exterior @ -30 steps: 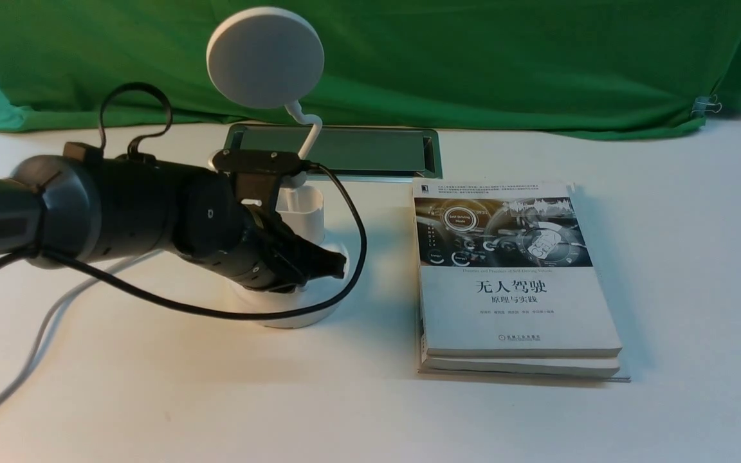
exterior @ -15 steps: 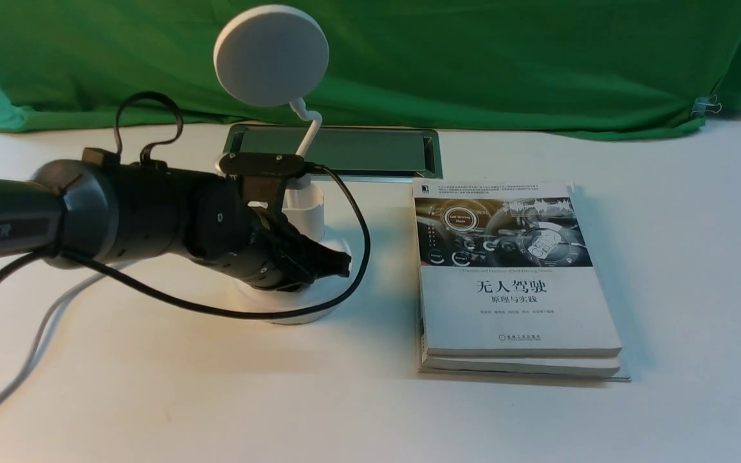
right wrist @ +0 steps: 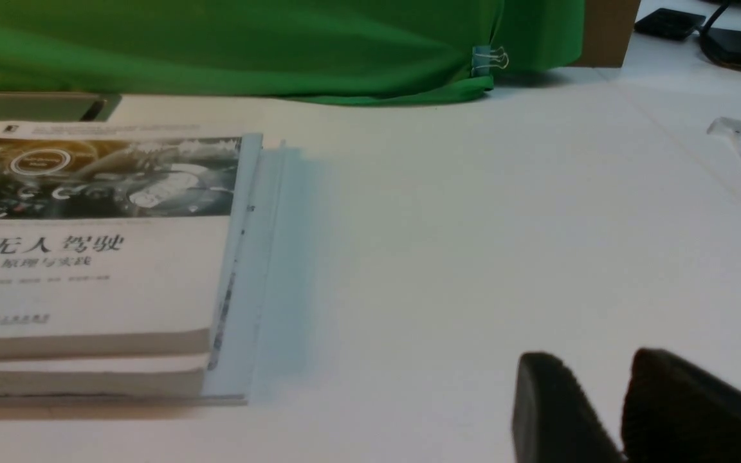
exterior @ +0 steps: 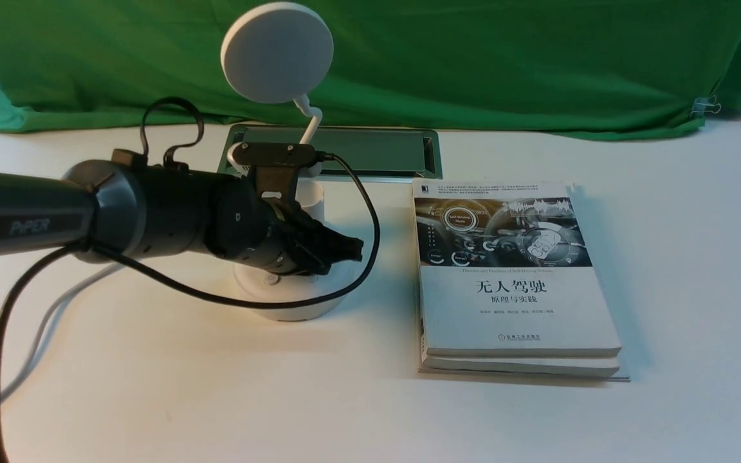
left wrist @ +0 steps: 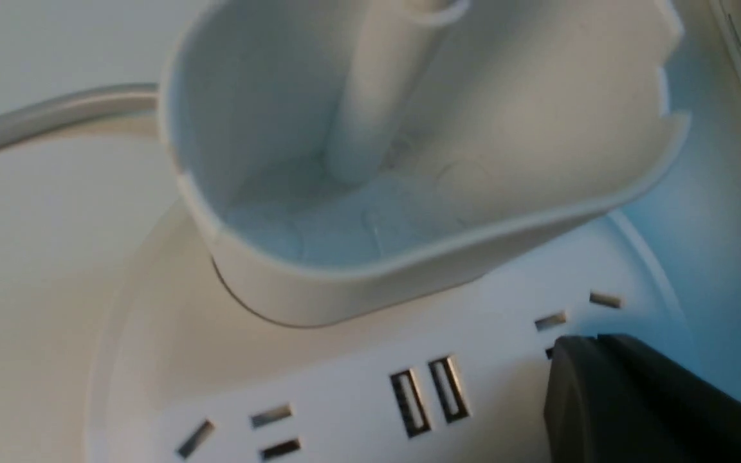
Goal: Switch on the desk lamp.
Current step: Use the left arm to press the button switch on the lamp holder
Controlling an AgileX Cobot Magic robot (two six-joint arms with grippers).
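Note:
The white desk lamp stands left of centre: round disc head (exterior: 276, 51), thin neck, cup holder (left wrist: 409, 161), and round base (exterior: 293, 302) with a small button (exterior: 272, 280) showing. My left gripper (exterior: 354, 247) is shut with nothing in it. It hovers low over the base, in front of the cup holder. In the left wrist view its dark fingertips (left wrist: 576, 350) sit beside a socket's slots, to one side of the two USB sockets (left wrist: 428, 395). My right gripper (right wrist: 602, 379) hangs well above bare table right of the books, jaws slightly apart and empty. It is out of the front view.
A stack of books (exterior: 515, 283) lies right of the lamp. A recessed metal cable box (exterior: 370, 151) sits behind the lamp, with green cloth (exterior: 473, 58) along the back. The lamp's white cord (exterior: 42, 328) trails off to the left, and my arm's black cable loops over the base.
My left arm has pushed forward and to the right, and come down a little, uncovering the button. The lamp's head and base have shifted slightly right and back.

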